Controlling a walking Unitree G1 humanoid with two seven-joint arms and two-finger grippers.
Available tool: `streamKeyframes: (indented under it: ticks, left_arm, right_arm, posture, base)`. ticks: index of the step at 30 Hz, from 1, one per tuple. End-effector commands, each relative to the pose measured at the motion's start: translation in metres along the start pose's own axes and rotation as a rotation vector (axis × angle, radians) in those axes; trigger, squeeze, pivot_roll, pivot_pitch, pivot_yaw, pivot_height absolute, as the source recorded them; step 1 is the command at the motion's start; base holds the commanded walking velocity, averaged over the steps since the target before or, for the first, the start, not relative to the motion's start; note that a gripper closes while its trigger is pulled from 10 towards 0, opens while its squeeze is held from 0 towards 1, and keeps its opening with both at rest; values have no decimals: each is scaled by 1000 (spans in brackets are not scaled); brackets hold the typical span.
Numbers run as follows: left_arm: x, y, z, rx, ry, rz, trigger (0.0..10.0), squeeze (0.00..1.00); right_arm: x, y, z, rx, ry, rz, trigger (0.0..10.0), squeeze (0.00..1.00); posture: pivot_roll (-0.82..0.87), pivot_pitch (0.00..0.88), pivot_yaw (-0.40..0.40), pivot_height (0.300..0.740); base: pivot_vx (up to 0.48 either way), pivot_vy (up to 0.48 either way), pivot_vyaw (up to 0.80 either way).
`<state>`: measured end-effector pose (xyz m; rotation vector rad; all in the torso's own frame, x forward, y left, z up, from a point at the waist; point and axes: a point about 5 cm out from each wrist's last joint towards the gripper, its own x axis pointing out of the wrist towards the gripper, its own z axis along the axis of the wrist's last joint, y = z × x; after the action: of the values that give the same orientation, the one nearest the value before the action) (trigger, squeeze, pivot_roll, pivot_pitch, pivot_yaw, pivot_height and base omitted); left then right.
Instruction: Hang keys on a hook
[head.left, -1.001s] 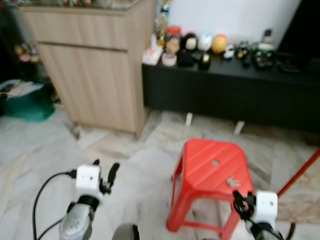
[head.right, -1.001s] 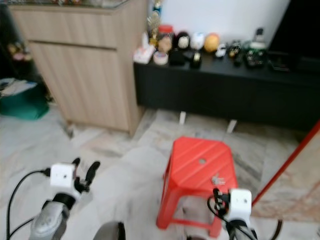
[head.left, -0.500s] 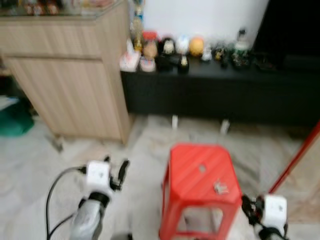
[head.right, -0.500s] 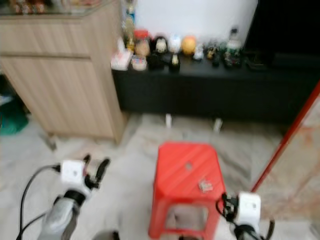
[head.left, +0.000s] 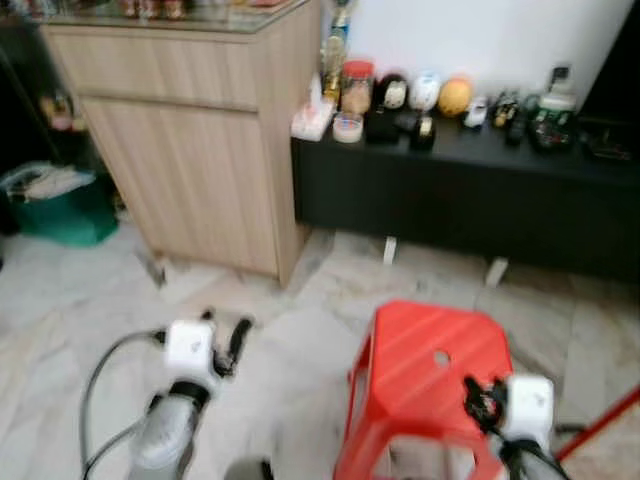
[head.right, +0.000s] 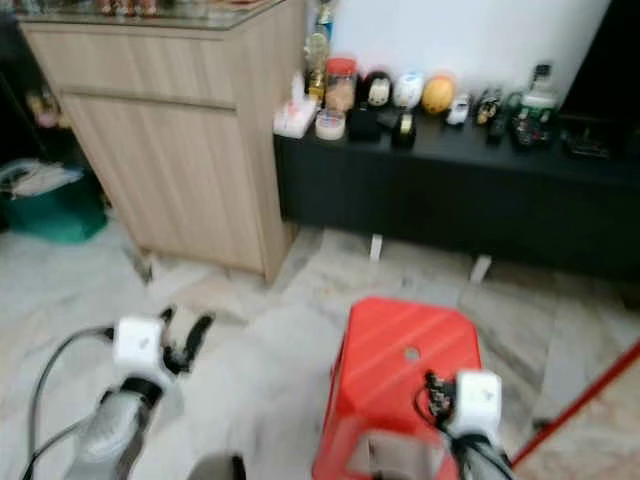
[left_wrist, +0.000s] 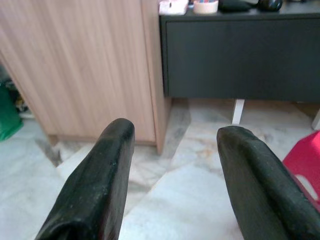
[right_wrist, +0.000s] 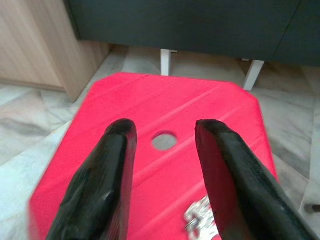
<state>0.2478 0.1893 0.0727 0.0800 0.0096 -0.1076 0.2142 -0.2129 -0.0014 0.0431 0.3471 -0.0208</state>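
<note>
Keys (right_wrist: 202, 220): small silver bunch, lying on the red stool (right_wrist: 125, 110) seat, just under the right gripper (right_wrist: 162, 135), between its two fingers and near the seat's round hole (right_wrist: 165, 141). Right gripper: released, fingers spread, poised over the stool. Left gripper (left_wrist: 172, 135): released, fingers spread, over the marble floor (head.left: 90, 300). Ahead of it: wooden cabinet (head.left: 190, 150); black low unit (head.left: 470, 190) carrying small ornaments (head.left: 420, 95).
</note>
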Motion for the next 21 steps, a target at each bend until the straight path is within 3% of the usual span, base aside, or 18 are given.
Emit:
streamKeyframes:
  ticks: [1, 8, 14, 21]
  left_arm:
    - [4, -10, 2, -3, -11, -36, 10000, 0]
    - [6, -10, 3, 0, -16, -38, 10000, 0]
    - [5, -9, 3, -1, -18, -38, 10000, 0]
    - [7, -7, 4, 0, -15, -38, 10000, 0]
  right_arm:
    - [-4, -12, -4, 2, 17, -42, 10000, 0]
    - [-2, -13, -4, 6, 18, -59, 10000, 0]
    - [-3, -16, -9, 27, 41, -100, 10000, 0]
    - [3, -23, -16, -32, 130, -150, 10000, 0]
  posture:
    - [4, 0, -15, 618]
    - [12, 0, -19, 618]
    - [12, 0, -16, 618]
    - [0, 0, -3, 618]
  base:
    - [247, 0, 0]
    - [262, 0, 0]
    - [0, 0, 0]
    - [0, 0, 0]
